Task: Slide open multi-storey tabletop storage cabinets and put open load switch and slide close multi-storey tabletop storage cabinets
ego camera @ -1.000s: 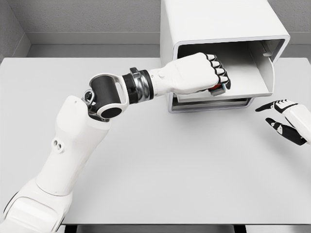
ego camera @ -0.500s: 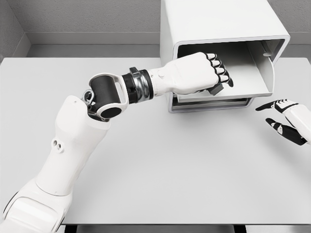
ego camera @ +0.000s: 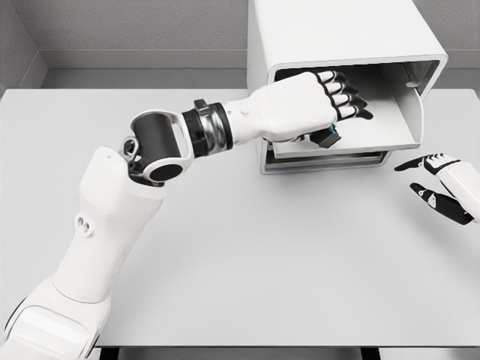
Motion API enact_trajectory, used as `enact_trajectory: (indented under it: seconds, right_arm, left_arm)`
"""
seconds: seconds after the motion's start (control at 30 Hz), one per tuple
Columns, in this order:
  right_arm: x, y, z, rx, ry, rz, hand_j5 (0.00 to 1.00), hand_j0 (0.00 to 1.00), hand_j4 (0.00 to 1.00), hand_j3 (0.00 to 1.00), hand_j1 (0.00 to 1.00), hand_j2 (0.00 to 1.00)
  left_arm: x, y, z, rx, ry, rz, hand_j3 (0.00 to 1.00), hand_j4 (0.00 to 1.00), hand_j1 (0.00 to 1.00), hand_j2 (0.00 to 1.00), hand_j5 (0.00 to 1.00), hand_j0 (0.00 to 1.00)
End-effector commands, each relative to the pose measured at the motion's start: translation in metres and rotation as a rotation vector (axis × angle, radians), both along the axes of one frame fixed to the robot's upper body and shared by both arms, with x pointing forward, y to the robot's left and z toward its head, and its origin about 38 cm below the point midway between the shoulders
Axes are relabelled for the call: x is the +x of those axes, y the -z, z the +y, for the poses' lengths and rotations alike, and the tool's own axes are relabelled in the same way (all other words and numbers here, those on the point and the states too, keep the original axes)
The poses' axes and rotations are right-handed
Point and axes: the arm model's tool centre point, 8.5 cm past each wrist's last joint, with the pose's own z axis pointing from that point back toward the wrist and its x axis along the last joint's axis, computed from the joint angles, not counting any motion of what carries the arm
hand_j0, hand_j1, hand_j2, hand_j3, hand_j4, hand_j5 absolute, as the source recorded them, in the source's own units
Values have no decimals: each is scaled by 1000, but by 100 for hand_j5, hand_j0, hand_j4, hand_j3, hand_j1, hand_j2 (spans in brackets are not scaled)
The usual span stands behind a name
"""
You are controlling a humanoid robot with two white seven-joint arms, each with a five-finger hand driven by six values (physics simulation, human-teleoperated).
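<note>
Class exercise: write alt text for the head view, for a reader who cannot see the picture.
The robot's left hand reaches into the open drawer of a white tabletop cabinet, fingers extended over a small dark switch at the drawer's front. The right hand hovers open above the white table, right of the cabinet.

no readable text, label, brand, number or sign appears on anything in view.

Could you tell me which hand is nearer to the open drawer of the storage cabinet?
Left. The left hand reaches over the open drawer; the right hand hovers over the table, outside its lower right corner.
</note>
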Motion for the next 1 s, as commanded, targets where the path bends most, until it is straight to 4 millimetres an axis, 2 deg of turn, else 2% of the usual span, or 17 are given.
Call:
enact_trajectory:
  seconds: [0.0,0.67,0.83,0.97]
  right_arm:
    - [0,0,-1,6,2,0,60,60,60,60,60,60]
    - [0,-1,1,7,-2,-2,61,61,61,61,61,61]
    - [0,-2,0,7,-1,-4,61,61,61,61,61,61]
    - [0,-3,2,7,-6,-7,61,61,61,61,61,61]
  left_arm:
    - [-1,-3,0,-10,3,-3,95,95,95,95,95,95]
    - [-13,-13,0,-33,24,-40,96,96,96,96,96,96]
    - [-34,-35,5,-114,72,-84,100,100,100,100,100,100]
    - [-32,-52,27,-248,99,-40,100,100,100,100,100,100]
